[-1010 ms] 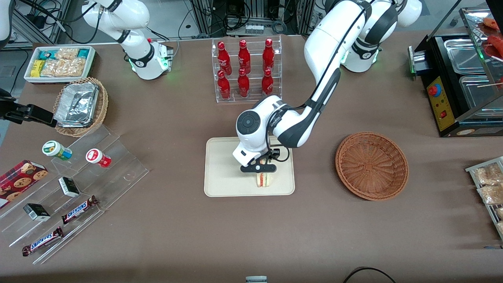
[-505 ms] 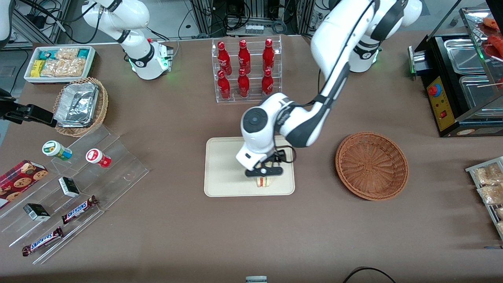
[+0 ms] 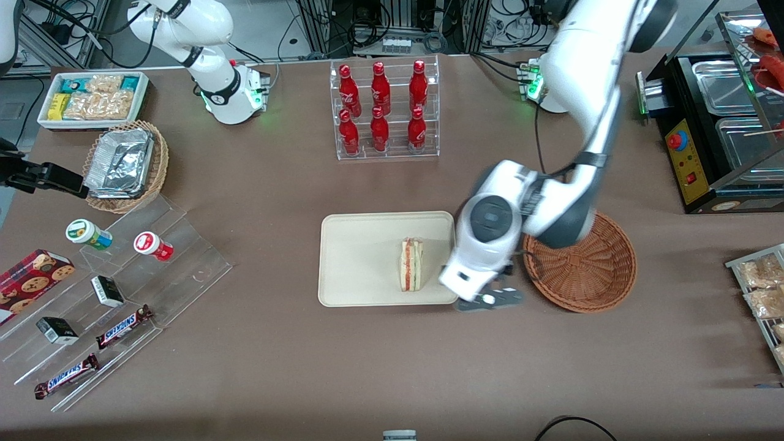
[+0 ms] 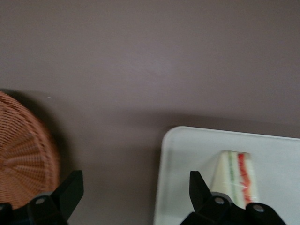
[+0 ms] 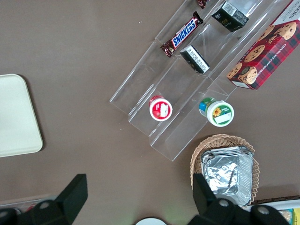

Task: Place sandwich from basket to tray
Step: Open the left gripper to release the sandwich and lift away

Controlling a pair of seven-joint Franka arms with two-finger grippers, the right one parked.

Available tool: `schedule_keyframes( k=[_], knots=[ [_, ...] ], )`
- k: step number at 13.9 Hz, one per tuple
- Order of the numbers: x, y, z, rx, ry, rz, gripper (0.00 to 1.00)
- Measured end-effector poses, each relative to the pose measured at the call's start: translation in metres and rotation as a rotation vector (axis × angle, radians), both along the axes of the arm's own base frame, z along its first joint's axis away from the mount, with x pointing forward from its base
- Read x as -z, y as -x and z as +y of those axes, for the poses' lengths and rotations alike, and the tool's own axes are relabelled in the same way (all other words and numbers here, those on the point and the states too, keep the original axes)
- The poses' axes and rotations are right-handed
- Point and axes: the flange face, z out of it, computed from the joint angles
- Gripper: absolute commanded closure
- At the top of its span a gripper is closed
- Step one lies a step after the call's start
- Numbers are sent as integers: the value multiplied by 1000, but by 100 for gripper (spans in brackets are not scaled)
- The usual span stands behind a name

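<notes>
Sandwich, a triangular wedge of pale bread with red and green layers, lying on the cream rectangular tray; gripper spread wide and empty between tray and reddish-brown wicker basket, little risk beyond clipping the basket rim while retreating.

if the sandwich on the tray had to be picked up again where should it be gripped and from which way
Probably from straight above, closing on the two flat bread faces of the sandwich. It lies on the tray with the striped filling edge up, so its bread sides face the two arms' ends of the table and offer parallel surfaces. The end effector, open, hovers over bare table between tray and basket.
</notes>
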Motion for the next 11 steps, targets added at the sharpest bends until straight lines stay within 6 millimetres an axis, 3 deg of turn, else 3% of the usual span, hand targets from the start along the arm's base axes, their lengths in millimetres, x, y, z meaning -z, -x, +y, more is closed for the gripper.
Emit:
schedule_keyframes(
  k=[3,6,8,11],
  knots=[
    [-20,-19,86,40,28,29,0],
    [-41,-17,157,89,45,82,0],
    [-65,-8,190,124,56,131,0],
    [-123,17,226,132,69,178,0]
  ],
)
